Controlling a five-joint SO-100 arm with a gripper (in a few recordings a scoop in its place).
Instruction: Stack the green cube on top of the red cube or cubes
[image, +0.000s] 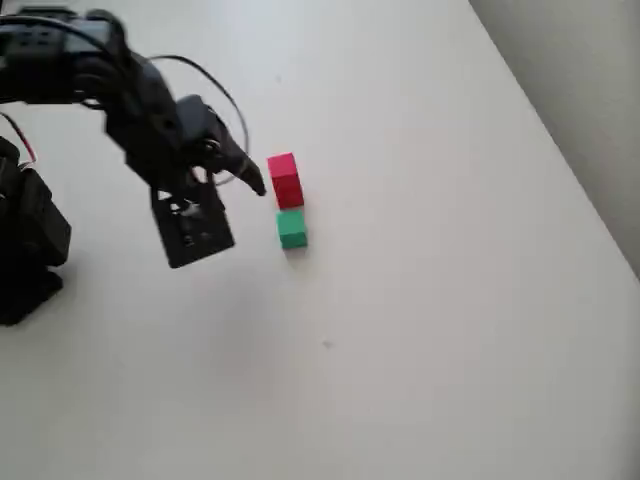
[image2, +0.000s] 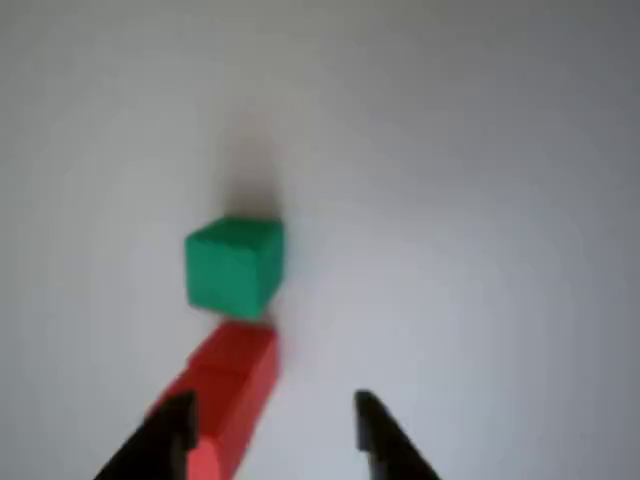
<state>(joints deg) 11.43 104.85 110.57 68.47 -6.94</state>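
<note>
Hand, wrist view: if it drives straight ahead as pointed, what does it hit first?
Probably the red block: it lies by the left finger of the open hand. The green cube sits just beyond it. Depth is unclear, so the hand may pass over both.

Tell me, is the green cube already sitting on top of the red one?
No, in the overhead view the green cube rests on the table right beside the red block, not on it.
</note>
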